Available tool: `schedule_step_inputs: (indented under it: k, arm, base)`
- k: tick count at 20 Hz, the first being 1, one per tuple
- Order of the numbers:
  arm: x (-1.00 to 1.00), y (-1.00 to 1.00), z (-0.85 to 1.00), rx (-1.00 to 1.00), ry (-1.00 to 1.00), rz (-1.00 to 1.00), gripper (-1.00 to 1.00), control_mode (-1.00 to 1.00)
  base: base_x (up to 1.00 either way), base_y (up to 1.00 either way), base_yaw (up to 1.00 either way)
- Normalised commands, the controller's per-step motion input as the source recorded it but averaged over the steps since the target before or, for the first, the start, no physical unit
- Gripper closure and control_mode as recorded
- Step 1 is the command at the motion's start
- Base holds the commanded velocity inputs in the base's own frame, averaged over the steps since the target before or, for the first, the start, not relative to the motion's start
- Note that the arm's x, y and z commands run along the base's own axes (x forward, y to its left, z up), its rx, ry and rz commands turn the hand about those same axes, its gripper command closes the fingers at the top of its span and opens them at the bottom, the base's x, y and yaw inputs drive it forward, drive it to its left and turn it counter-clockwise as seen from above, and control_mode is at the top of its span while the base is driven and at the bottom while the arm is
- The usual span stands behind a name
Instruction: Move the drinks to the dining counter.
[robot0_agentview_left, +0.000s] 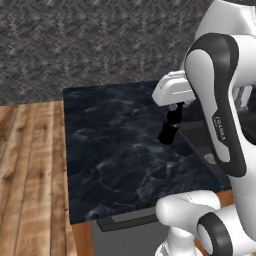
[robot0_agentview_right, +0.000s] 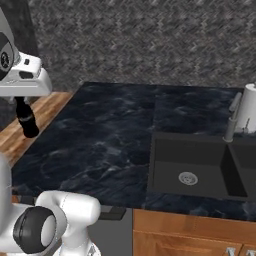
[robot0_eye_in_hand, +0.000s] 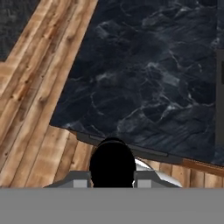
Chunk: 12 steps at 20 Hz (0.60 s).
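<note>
Hanging from the gripper (robot0_agentview_left: 174, 108) in the left base view, the dark bottle (robot0_agentview_left: 171, 128) is clamped by its neck, jaws nearly closed on it, body tilted and clear above the black marble counter (robot0_agentview_left: 115, 150). In the right base view the gripper (robot0_agentview_right: 21, 101) holds the bottle (robot0_agentview_right: 27, 121) over the counter's left edge (robot0_agentview_right: 100, 145), well apart from the sink (robot0_agentview_right: 187, 167) and the white roll (robot0_agentview_right: 248, 112). In the hand view the bottle (robot0_eye_in_hand: 112, 164) sits between the fingers (robot0_eye_in_hand: 80, 183), with the counter (robot0_eye_in_hand: 148, 74) and wood floor (robot0_eye_in_hand: 35, 96) below.
</note>
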Motion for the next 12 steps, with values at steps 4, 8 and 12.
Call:
schedule_step_inputs:
  k: [4, 8, 12]
  arm:
    - [0.57, 0.0, -0.41, 0.0, 0.13, 0.05, 1.0, -1.0]
    - [0.57, -0.01, -0.54, 0.0, 0.12, 0.05, 1.0, -1.0]
    - [0.55, 0.0, -0.46, 0.0, 0.1, 0.02, 1.0, -1.0]
  base:
    - [0.2, 0.0, 0.02]
    - [0.0, 0.0, 0.0]
    - [0.0, 0.0, 0.0]
